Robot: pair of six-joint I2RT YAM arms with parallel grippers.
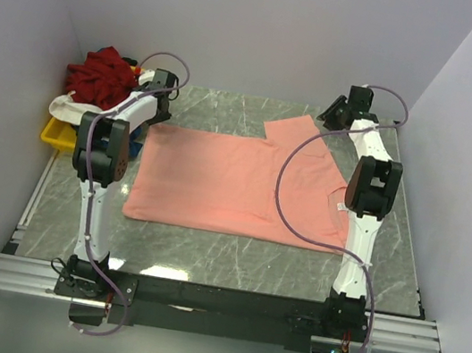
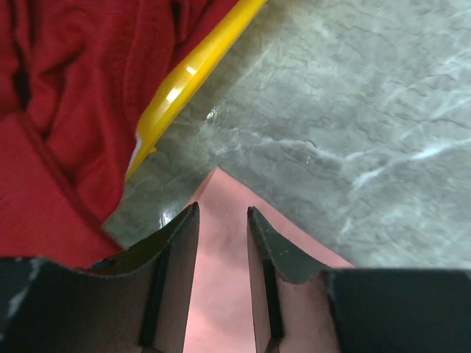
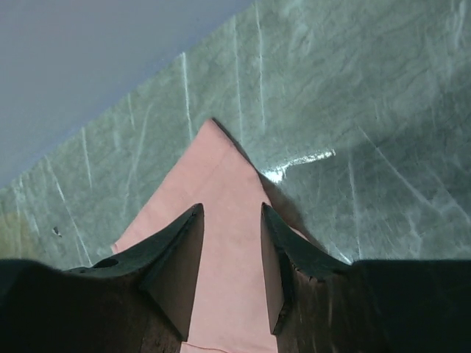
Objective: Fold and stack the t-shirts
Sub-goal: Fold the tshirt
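Left gripper [image 2: 222,215]: jaws part open, straddling the far hem corner of the salmon-pink t-shirt [image 1: 234,185]; cloth lies flat, not pinched. Right gripper [image 3: 232,212]: likewise part open over the far sleeve tip. Shirt flat on worktop [image 1: 205,253], long axis left-right, neck right, hem left. Dark red t-shirt [image 1: 99,72] heaped over yellow tray [image 1: 55,135], far left.

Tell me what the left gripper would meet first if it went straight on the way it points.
Probably the corner of the salmon-pink t-shirt, lying just ahead of the left gripper, then the marble table beneath. Depth is unclear.
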